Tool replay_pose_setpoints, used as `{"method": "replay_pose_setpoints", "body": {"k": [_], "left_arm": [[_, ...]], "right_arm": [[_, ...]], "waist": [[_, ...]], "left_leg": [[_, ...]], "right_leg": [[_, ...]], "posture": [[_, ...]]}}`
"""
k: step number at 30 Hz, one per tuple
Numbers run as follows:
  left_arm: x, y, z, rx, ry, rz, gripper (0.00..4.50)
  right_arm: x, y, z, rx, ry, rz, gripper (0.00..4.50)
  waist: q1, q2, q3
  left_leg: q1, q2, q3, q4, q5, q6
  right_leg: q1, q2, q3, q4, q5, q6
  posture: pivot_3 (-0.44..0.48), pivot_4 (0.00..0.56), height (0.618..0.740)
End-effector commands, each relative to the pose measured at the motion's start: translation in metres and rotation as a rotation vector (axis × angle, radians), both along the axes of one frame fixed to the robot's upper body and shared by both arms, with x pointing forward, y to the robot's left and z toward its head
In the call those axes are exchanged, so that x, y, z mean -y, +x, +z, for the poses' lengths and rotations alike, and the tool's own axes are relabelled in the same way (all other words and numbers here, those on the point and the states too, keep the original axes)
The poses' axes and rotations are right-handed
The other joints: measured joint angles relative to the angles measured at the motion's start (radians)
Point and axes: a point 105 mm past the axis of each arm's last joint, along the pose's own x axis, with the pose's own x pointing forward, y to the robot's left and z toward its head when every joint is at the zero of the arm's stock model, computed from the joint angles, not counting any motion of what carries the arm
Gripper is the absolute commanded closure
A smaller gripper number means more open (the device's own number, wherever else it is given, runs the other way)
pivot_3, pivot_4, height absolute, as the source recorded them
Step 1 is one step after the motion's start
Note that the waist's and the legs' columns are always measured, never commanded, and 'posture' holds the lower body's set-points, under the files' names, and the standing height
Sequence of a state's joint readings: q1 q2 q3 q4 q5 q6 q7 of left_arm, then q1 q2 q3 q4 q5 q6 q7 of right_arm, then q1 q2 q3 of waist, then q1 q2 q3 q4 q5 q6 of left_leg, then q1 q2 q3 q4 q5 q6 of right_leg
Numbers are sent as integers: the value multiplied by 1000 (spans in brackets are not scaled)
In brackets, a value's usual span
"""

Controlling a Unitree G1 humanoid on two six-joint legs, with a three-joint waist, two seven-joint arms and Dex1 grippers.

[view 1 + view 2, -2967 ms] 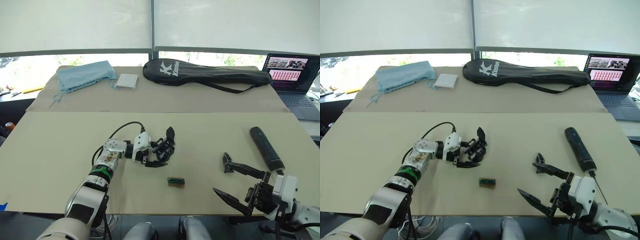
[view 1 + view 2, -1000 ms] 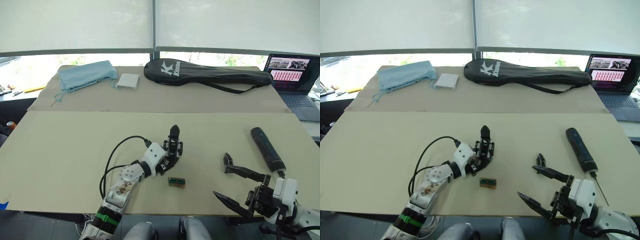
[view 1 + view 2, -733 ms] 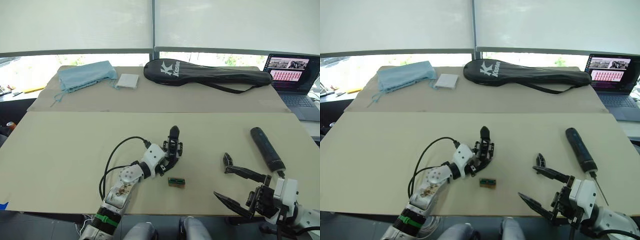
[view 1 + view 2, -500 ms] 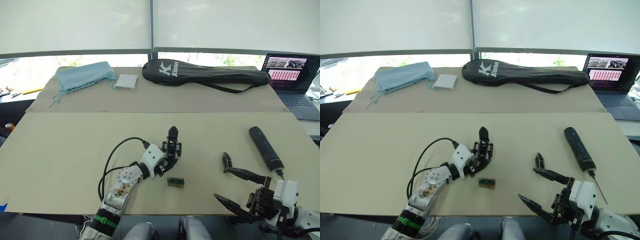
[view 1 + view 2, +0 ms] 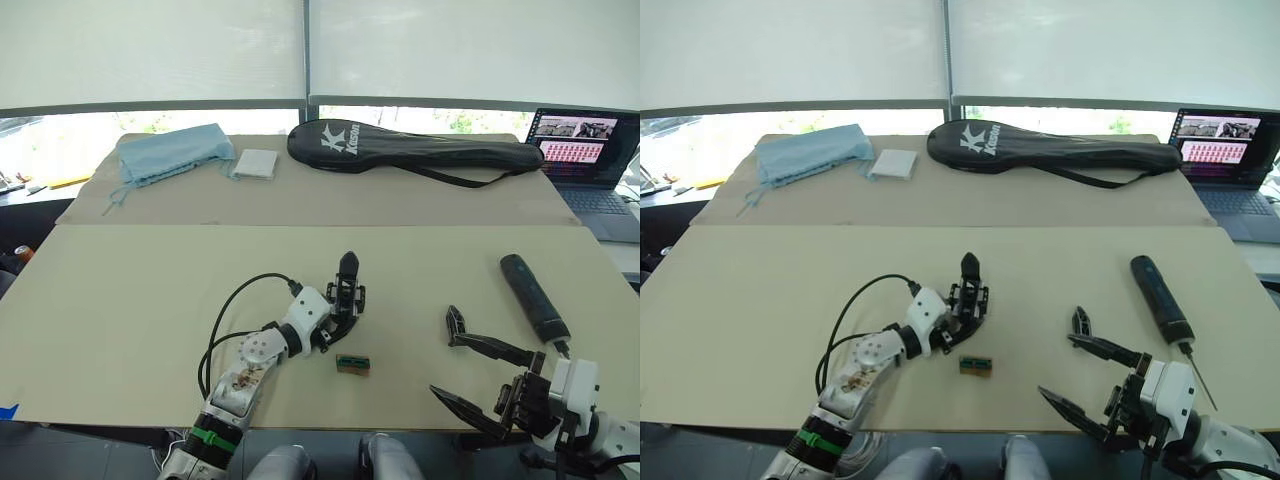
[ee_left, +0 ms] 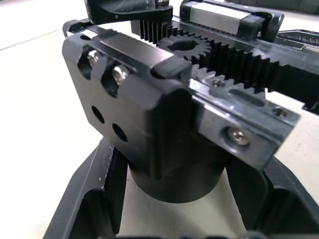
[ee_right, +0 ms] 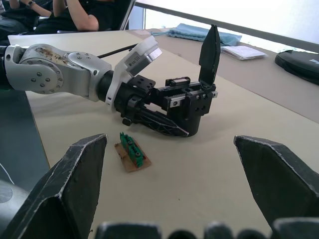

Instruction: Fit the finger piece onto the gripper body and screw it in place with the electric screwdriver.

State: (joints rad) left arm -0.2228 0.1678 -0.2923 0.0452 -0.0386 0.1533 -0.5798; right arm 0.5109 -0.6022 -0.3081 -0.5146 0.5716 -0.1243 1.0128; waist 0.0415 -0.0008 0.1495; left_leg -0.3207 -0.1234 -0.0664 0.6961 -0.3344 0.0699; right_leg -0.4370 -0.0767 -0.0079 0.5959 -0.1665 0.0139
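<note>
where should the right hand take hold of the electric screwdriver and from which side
Probably around the thick black handle of the electric screwdriver, coming down from above with a finger on each long side. It lies flat on the table, rounded end pointing away from the robot, thin metal bit toward it. The bit looks too slim to grip. The right hand is open beside it, nearer the robot.

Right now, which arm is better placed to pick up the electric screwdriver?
Probably the right. The right gripper is open and free, and the electric screwdriver lies just beyond it. The left gripper is around the gripper body.
</note>
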Motion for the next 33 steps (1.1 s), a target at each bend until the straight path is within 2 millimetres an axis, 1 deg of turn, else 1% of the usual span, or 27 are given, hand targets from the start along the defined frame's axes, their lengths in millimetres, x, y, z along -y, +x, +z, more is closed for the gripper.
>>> {"method": "replay_pose_setpoints", "body": {"k": [1,2,5,7,9,12,14,16,18,21,24,26,28,30,31,33], "left_arm": [[-1,-2,-15,-73,18,7,257],[-2,-2,-16,-77,19,10,15],[-3,-1,-17,-85,21,7,15],[-9,-1,-17,-109,3,19,15],[-18,-9,-14,-136,-22,-34,15],[-43,-12,-12,-126,-3,-36,15],[-57,-14,-11,-125,6,-44,15],[-70,-13,-10,-121,14,-44,15],[-89,-11,-7,-118,16,-26,15],[-105,-14,-1,-109,5,-61,15],[-118,-21,15,-94,-40,-145,15],[-130,-28,36,-52,-61,-242,15],[-138,-29,52,-15,-62,-298,15],[-138,-33,67,-1,-66,-363,15],[-139,-34,75,-1,-70,-381,15],[-139,-35,83,-11,-67,-405,15]], "right_arm": [[0,0,11,52,-6,7,0],[0,0,11,54,-7,7,0],[1,1,12,57,-7,6,0],[1,1,12,58,-8,5,0],[3,2,13,63,-7,-8,0],[6,0,13,55,-6,-16,0],[7,-1,12,48,0,-26,0],[10,-2,12,43,3,-39,0],[14,-4,12,34,12,-76,0],[20,-8,12,16,31,-131,0],[28,-14,9,-36,45,-200,0],[35,-20,4,-76,42,-283,0],[40,-23,-1,-113,23,-361,0],[45,-24,-9,-184,-22,-429,0],[44,-24,-8,-185,-29,-439,0],[42,-19,-4,-182,-18,-453,0]], "waist": [[0,0,0],[0,0,0],[1,0,0],[0,0,0],[-3,0,0],[-17,1,-1],[-22,1,-1],[-25,1,-1],[-27,1,-1],[-27,1,-1],[-27,1,-1],[-25,1,0],[-22,0,0],[-19,0,0],[-18,0,0],[-20,0,0]], "left_leg": [[0,0,0,0,0,0],[0,0,0,0,0,0],[0,0,0,0,0,0],[0,0,0,0,0,0],[1,0,0,0,0,0],[1,1,0,-1,0,0],[1,2,0,-1,0,-1],[1,2,0,-1,1,-2],[1,2,0,-1,1,-2],[1,2,0,-2,1,-2],[1,2,0,-2,1,-2],[1,2,0,-2,1,-2],[0,2,0,-2,0,-3],[0,1,0,-2,0,-3],[0,1,0,-2,0,-3],[0,0,0,-2,0,-3]], "right_leg": [[0,0,0,0,0,0],[0,0,0,0,0,0],[0,0,0,0,0,0],[1,0,0,0,0,1],[0,0,0,0,0,0],[-1,1,0,1,0,0],[-1,1,0,1,0,-1],[-1,1,0,1,0,-1],[-1,1,0,2,-1,0],[-1,1,0,2,-1,0],[-2,1,0,3,0,-2],[-2,1,-1,2,0,-2],[-3,1,-1,2,-1,-2],[-3,1,-2,2,-1,-2],[-2,1,-2,2,-1,-2],[-2,1,-2,2,-1,-1]], "posture": [[0,150,740],[0,150,740],[0,150,740],[0,150,740],[0,150,740],[0,150,740],[0,150,740],[0,150,740],[0,150,740],[0,150,740],[0,150,740],[0,150,740],[0,150,740],[0,150,740],[0,150,740],[0,150,740]]}}
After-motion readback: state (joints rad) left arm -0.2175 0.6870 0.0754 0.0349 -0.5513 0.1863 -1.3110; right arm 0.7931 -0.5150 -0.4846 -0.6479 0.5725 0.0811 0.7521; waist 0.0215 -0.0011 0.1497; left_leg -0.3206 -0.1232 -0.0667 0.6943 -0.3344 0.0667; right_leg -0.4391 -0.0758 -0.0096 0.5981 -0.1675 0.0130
